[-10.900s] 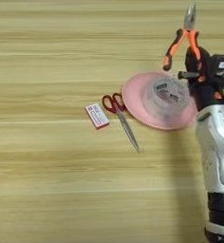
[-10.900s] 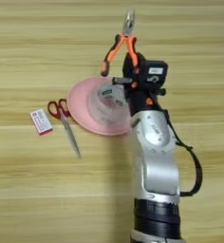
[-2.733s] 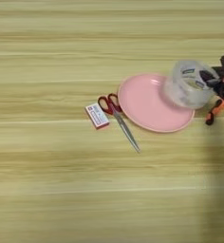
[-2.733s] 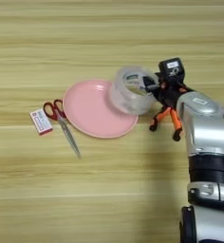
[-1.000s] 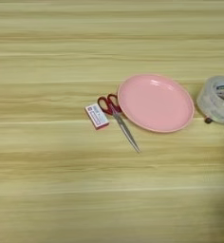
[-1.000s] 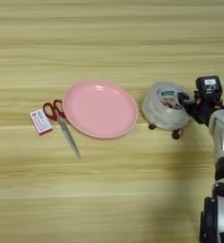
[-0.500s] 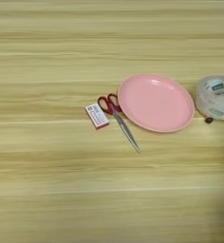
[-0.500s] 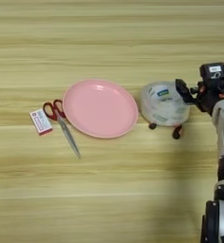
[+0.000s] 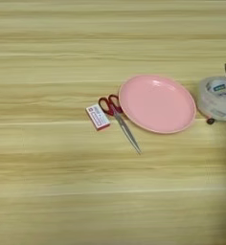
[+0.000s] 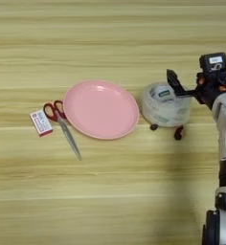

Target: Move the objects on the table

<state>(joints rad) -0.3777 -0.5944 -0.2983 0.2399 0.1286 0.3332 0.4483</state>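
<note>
Pink and round, the plate (image 10: 100, 109) lies empty near the middle of the light wooden desk (image 9: 62, 191). Just left of it, the red-handled scissors (image 9: 117, 117) rest with their handles close to the plate's rim and their blades pointing down and to the right. The small red-and-white box (image 9: 98, 116) sits against the scissors' left side. Right of the plate, apart from its rim, stands the clear tape roll (image 10: 165, 105), lying over the pliers (image 10: 178, 132) (only their dark handle tips peek out below it). The claw (image 10: 182, 91) is at the roll's upper right with one black finger (image 10: 173, 82) over the rim; it is open and has released the roll.
</note>
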